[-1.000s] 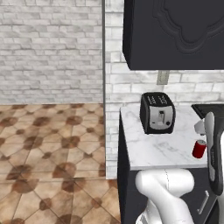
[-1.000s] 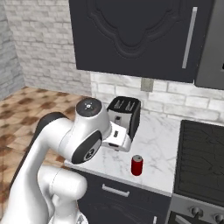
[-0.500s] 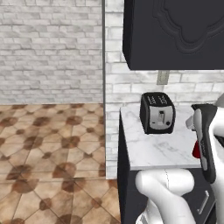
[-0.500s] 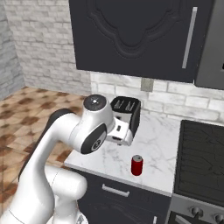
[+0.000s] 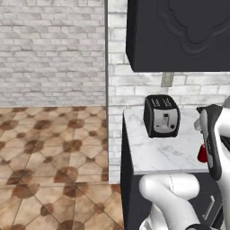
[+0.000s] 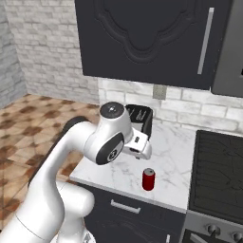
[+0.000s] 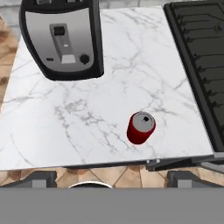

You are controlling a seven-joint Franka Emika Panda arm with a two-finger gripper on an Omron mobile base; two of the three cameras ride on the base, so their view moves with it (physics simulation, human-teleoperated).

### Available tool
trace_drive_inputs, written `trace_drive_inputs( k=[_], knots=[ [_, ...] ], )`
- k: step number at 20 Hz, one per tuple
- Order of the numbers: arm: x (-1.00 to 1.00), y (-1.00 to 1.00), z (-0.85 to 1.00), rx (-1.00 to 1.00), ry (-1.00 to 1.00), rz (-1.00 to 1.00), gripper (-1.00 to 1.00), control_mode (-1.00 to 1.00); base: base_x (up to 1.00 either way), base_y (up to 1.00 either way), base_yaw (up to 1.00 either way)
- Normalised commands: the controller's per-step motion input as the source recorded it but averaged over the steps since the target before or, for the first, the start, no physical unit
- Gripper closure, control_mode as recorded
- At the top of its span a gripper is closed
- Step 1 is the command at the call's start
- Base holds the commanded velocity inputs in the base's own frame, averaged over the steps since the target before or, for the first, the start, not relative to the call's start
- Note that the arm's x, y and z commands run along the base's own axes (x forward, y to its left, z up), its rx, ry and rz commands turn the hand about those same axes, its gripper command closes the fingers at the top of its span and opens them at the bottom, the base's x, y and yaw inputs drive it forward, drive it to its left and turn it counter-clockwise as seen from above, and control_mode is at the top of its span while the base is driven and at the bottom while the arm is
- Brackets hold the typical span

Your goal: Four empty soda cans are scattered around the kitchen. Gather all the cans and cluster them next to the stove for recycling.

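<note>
Soda can [image 7: 141, 127] upright near counter's [image 7: 65, 131] front edge, between toaster [image 7: 63, 37] and stove [image 7: 201, 57], touching neither. My gripper [image 7: 111, 178] above it, jaws wide, holding nothing.

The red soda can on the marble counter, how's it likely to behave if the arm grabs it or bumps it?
The soda can stands upright and apart from the toaster near the counter front edge, so a sideways knock would probably tip it, and its round body could then roll off. It is likely light and thin-walled, so a hard squeeze may dent it. Its smooth side may slip.
</note>
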Motion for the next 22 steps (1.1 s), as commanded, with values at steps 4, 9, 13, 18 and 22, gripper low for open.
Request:
trace_drive_inputs(
  k=[4,9,13,18,22],
  knots=[
    [0.0,-0.3,-0.08,0.0,0.07,-0.02,-1.0,-1.0,0.0,0.0,0.0],
    [-0.05,-0.18,-0.14,0.0,0.06,0.0,-1.0,-1.0,0.0,0.0,0.0],
    [-0.09,-0.08,-0.16,0.0,0.03,0.0,-1.0,-1.0,0.0,0.0,0.0],
    [-0.02,-0.09,-0.23,0.0,0.05,0.0,-1.0,-1.0,0.0,0.0,0.0],
    [0.0,-0.01,-0.31,0.0,0.06,0.0,-1.0,-1.0,0.0,0.0,0.0]
  ],
)
